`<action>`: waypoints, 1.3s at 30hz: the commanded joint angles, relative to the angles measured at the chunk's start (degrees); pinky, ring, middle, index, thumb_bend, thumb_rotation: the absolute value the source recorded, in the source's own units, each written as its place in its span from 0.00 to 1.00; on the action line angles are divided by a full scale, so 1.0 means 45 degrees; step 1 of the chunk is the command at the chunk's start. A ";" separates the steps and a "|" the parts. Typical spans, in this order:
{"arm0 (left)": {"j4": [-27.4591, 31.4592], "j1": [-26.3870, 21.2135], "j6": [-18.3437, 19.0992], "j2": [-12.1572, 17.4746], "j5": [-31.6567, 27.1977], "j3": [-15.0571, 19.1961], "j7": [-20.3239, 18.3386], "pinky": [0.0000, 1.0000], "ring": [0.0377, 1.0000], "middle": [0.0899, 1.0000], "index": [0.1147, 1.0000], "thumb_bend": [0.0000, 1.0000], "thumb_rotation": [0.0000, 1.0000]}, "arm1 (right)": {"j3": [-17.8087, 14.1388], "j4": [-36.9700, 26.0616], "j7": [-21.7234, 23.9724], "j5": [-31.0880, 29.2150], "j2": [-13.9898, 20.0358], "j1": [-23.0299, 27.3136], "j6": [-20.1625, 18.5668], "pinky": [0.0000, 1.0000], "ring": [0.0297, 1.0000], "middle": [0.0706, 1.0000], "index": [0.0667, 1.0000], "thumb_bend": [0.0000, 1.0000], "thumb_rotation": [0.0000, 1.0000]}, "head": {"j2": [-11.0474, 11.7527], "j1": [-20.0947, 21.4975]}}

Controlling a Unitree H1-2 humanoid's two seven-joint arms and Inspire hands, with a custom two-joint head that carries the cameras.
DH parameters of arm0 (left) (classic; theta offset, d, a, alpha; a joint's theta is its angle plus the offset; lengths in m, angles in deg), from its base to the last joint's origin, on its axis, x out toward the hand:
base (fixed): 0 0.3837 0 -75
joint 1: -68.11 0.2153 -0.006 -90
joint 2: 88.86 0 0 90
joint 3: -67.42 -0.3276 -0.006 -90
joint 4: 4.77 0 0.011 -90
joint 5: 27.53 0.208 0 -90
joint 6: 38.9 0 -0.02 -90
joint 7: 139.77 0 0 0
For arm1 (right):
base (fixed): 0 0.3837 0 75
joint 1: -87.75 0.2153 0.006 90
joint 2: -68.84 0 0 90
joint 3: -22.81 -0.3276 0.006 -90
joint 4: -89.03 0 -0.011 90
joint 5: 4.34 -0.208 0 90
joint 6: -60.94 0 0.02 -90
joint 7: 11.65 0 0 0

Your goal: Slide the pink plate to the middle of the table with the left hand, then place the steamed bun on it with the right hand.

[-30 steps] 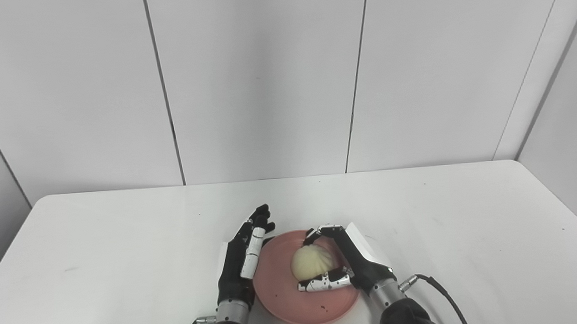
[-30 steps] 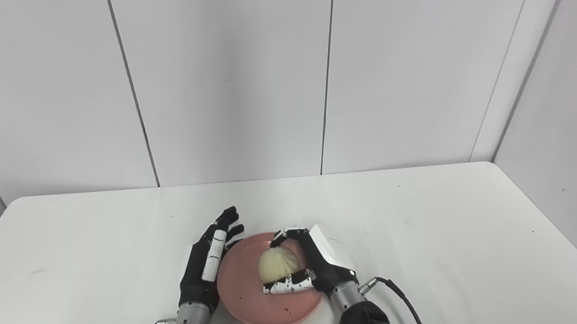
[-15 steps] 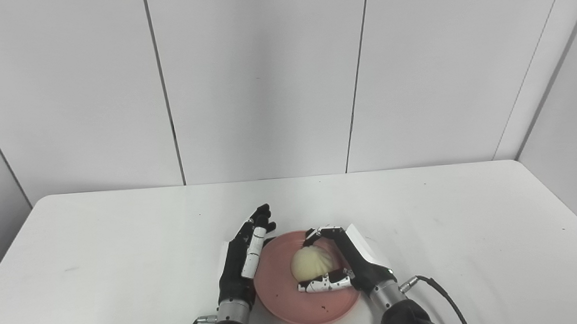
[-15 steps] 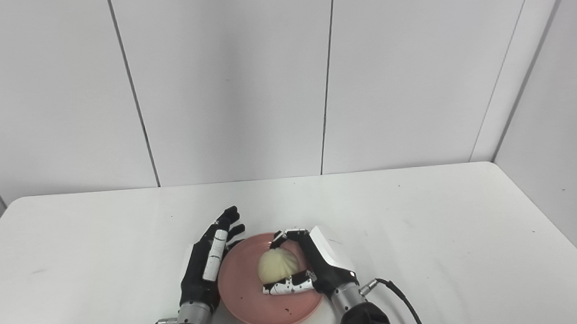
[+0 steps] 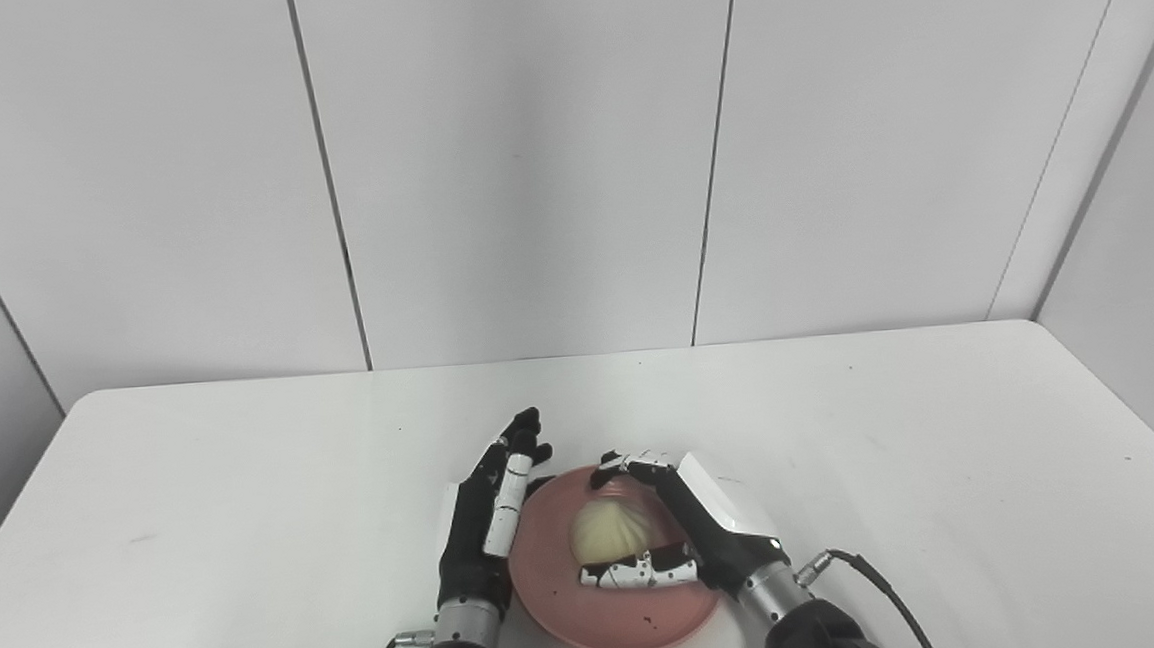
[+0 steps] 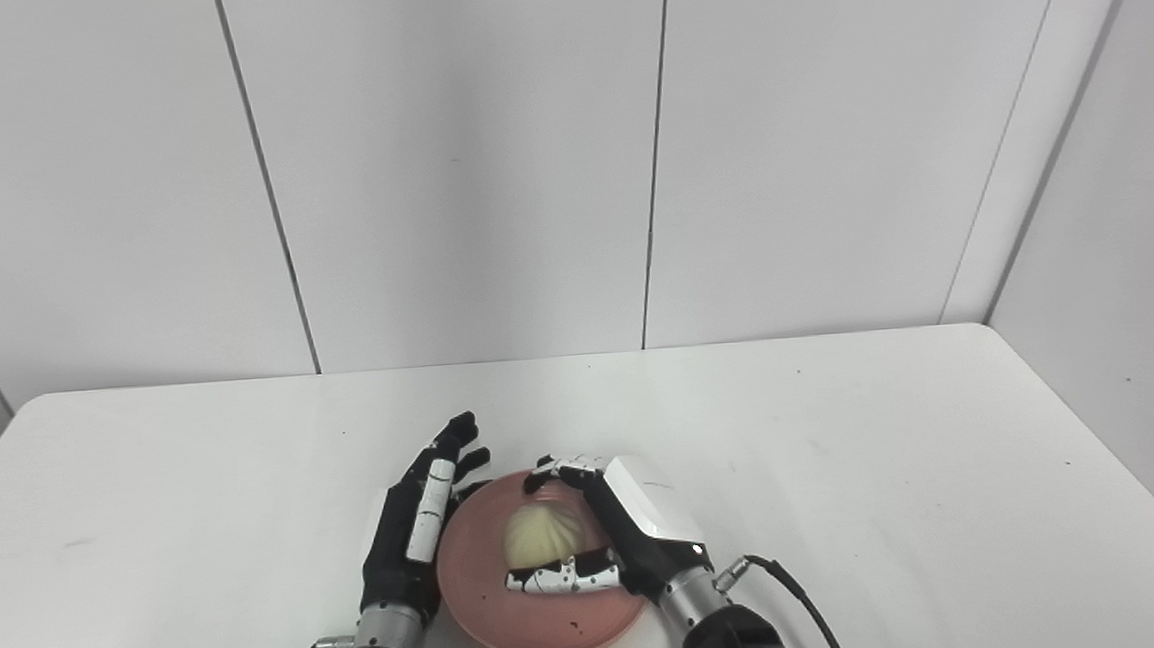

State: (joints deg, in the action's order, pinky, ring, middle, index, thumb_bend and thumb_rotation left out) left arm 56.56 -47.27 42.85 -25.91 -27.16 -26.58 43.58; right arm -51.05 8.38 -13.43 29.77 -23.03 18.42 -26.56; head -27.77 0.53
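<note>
The pink plate [image 5: 565, 615] lies on the white table near the front edge, about mid-width. The pale steamed bun [image 5: 605, 538] is over the middle of the plate. My right hand [image 5: 690, 537] is loosening around the bun, fingers clear of its far side and thumb across its near side. I cannot tell whether the bun rests on the plate. My left hand [image 5: 484, 515] is open, fingers straight and pointing away, standing edge-on against the plate's left rim. Both also show in the right eye view: right hand [image 6: 620, 537], left hand [image 6: 414, 519].
The white table [image 5: 247, 504] ends at a grey panelled wall behind. A black cable [image 5: 878, 581] runs from my right wrist toward the front edge.
My right hand has shifted a little to the left with the bun, toward the plate's middle. The left hand and the plate have hardly moved.
</note>
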 commanded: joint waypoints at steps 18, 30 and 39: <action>0.0136 0.0028 0.0303 -0.0105 -0.0062 -0.0066 -0.0148 0.75 0.83 0.88 0.78 0.73 0.87 | -0.0489 -0.0745 -0.0744 0.0119 -0.0057 0.0111 0.0812 0.82 0.87 0.87 0.80 0.99 0.44 | -0.0040 0.0008; 0.0547 -0.0033 -0.0197 0.0059 -0.0032 0.0379 0.0231 0.87 0.91 0.90 0.81 0.69 0.89 | -0.2175 -0.0438 -0.2035 -0.2282 -0.0878 0.0167 0.1777 0.82 0.88 0.92 0.91 0.75 0.79 | -0.0052 0.0024; 0.0348 -0.0059 -0.0801 0.0340 0.1454 0.0181 0.1358 0.93 0.94 0.93 0.85 0.62 0.92 | -0.3438 0.0236 -0.2464 -0.3859 -0.1312 0.0110 0.2281 0.75 0.83 0.87 0.88 0.69 0.86 | -0.0138 0.0062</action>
State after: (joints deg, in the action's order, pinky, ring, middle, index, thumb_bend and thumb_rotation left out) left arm 57.85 -46.89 41.14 -24.66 -22.42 -25.28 48.64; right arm -65.49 9.89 -23.74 14.43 -28.38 17.52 -19.00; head -28.39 0.88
